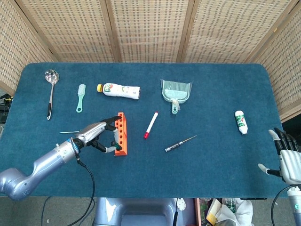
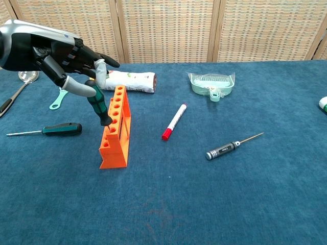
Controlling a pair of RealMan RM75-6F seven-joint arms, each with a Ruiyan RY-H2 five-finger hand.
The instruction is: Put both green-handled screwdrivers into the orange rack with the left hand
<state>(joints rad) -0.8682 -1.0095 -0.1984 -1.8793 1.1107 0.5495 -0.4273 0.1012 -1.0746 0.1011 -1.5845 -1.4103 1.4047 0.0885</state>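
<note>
Now one green-handled screwdriver (image 2: 99, 104) stands tilted in the orange rack (image 2: 116, 129), its shaft sunk into a near hole, gripped by the left hand (image 2: 69, 56). Left of the rack, the second green-handled screwdriver (image 2: 51, 129) lies flat on the surface (image 2: 214, 199). Far right of the rack, the right hand (image 1: 288, 161) rests with fingers spread, holding nothing.

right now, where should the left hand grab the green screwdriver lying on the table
Grip the screwdriver lying flat by its thick green-and-black handle, coming down from above. The handle end points toward the orange rack; the thin shaft points away to the left and looks harder to pinch.
</note>
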